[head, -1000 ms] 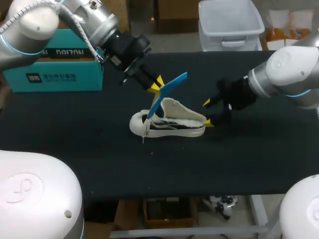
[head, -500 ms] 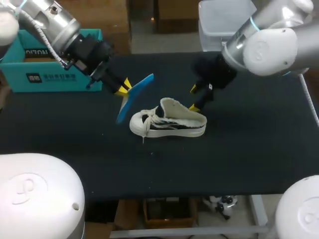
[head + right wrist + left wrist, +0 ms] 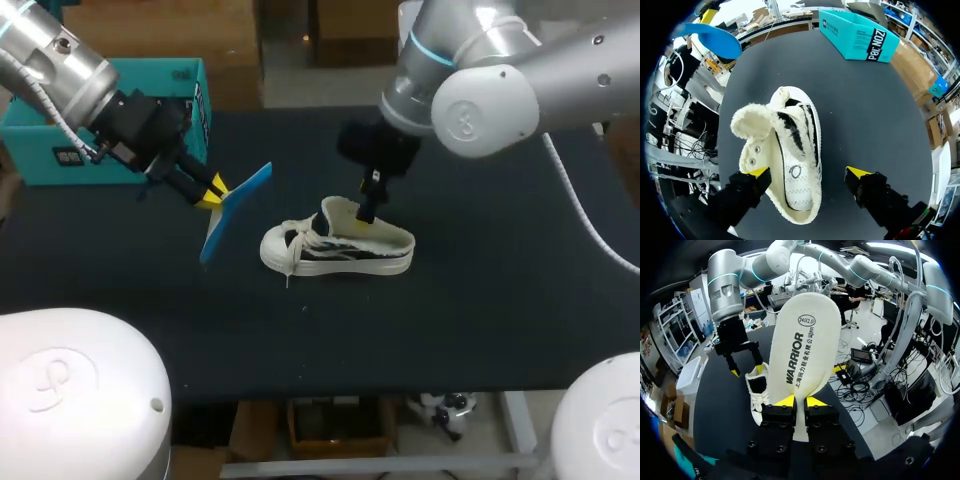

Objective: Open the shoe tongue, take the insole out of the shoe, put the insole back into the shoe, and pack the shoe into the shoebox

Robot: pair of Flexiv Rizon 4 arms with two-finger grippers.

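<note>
A white high-top shoe (image 3: 335, 247) stands on its sole on the black table, toe to the left, tongue and fleece lining spread open. My left gripper (image 3: 208, 192) is shut on one end of the insole (image 3: 227, 212), blue on top, held in the air left of the shoe. In the left wrist view the insole's white printed underside (image 3: 805, 345) stands up from between the fingertips (image 3: 786, 401), with the shoe (image 3: 757, 390) beyond it. My right gripper (image 3: 367, 205) hangs open over the shoe's heel; its tips straddle the shoe (image 3: 785, 155) in the right wrist view, gripper (image 3: 807, 173).
The teal shoebox (image 3: 60, 150) stands at the table's back left, behind my left arm; it also shows ahead of the shoe (image 3: 860, 35). Bare black tabletop (image 3: 480, 320) lies in front and to the right.
My left arm has carried the insole leftward, away from the shoe. My right arm has swung in from the shoe's right side to above its heel, fingers still open.
</note>
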